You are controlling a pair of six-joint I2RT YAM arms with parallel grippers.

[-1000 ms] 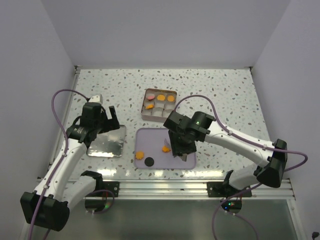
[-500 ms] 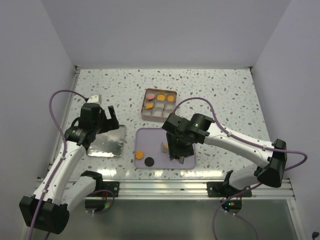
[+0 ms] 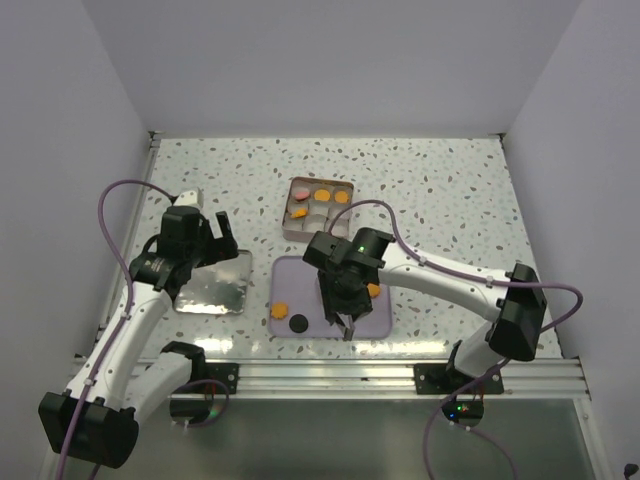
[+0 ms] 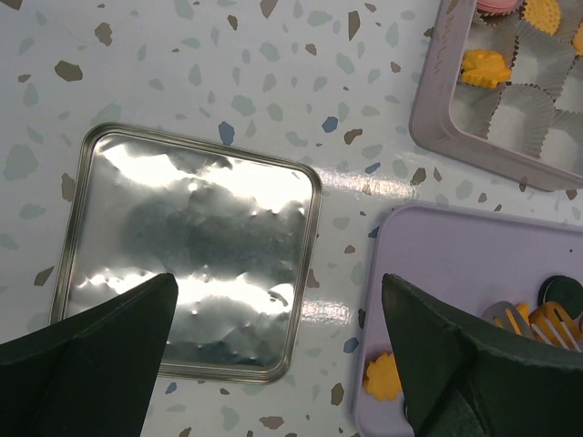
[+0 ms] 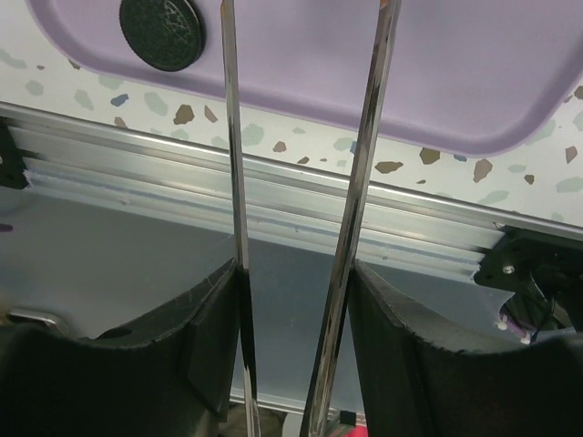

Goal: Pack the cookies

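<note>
Now the left gripper (image 4: 280, 282) is wide open. The right gripper (image 5: 293, 269) holds metal tongs (image 5: 368, 137) over the purple tray (image 5: 474, 64).

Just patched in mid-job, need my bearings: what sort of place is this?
Probably a lab robot cell: plain pale walls enclosing a speckled tabletop, with an aluminium rail along its near edge.

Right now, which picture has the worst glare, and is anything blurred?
Left wrist view: the shiny square metal lid throws white glare around a smudged reflection; the left gripper looks soft-edged. Right wrist view: the right gripper blurs near the lens, while the thin metal tongs it clamps and the round black cookie are sharp. Top view: even, soft light.
</note>
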